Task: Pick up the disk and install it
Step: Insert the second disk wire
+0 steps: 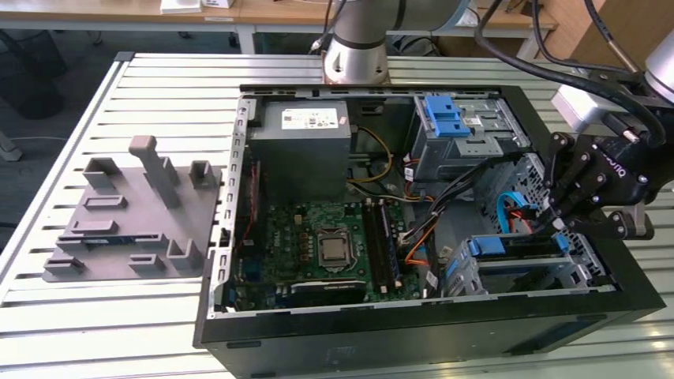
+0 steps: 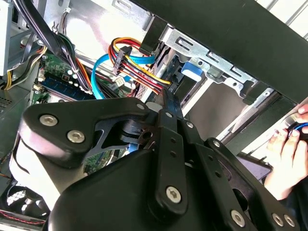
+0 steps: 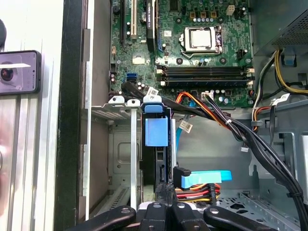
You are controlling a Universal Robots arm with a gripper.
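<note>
The disk [image 3: 160, 166] stands edge-on in a slot of the silver drive cage [image 3: 120, 144], and its blue bracket tab [image 3: 156, 131] shows at the end towards the motherboard. In the exterior view the disk [image 1: 516, 246] sits in that cage [image 1: 577, 275] at the near corner of the open case, on the exterior view's right. My gripper [image 1: 556, 223] hangs over the cage. Its black fingers are pressed together, and the tips [image 3: 166, 192] rest at the disk's end beside the cable plugs. In the second wrist view the shut gripper [image 2: 168, 103] points into the slot.
Red, yellow and blue cables [image 2: 130, 62] cross close to the fingertips. Also in the case are the motherboard [image 1: 316, 245], a grey power-supply box [image 1: 305, 130] and an upper cage with a blue latch [image 1: 453, 118]. A person's hand [image 2: 288, 144] is outside the case wall. A grey fixture [image 1: 126, 221] lies on the table.
</note>
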